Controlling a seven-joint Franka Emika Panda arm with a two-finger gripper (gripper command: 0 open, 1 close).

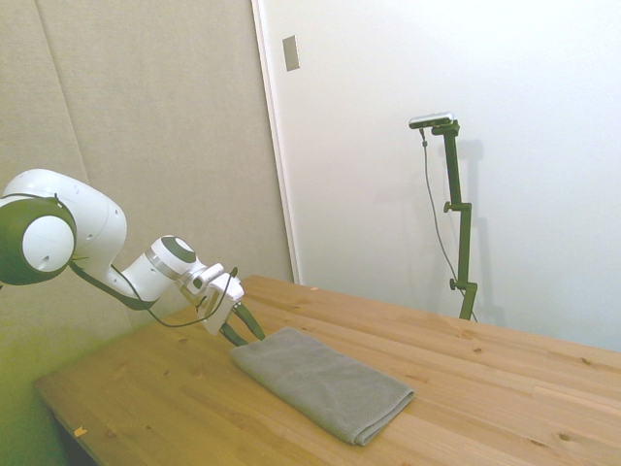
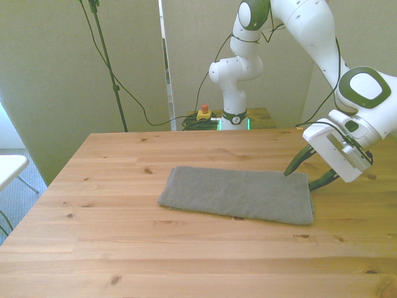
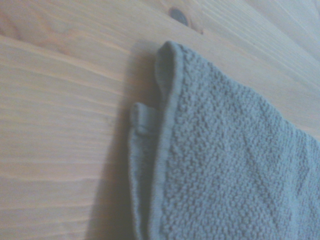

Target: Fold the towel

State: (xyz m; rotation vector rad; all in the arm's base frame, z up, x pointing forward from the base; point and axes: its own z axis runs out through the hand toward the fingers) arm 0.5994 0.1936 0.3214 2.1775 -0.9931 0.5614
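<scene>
One wooden table [image 2: 124, 248] fills the scene, its pale pine planks marked by dark knots and long straight grain. Behind it in the side view stand a beige fabric-covered panel [image 1: 146, 126] and a plain white wall [image 1: 485, 78] with a small grey plate at about 11 o'clock. In the front view a red and yellow button box [image 2: 203, 112] sits on a wooden stand by the robot's base, with black cables trailing past it.

On the table lies the towel [image 2: 239, 194], a grey-brown terry rectangle resting flat near the middle of the tabletop, its long side running from 9 o'clock to 3 o'clock in the front view. Its surface is nubbly and looped; the wrist view shows a smooth hemmed border and a second layer peeking out beneath the top one at the corner [image 3: 150, 125].

At the towel's 3 o'clock end in the front view, the gripper [image 2: 306, 171] angles down, its dark fingers [image 2: 296, 162] spread wide apart, one tip at the towel's far corner and the other beside the short edge. They have hold of nothing.
</scene>
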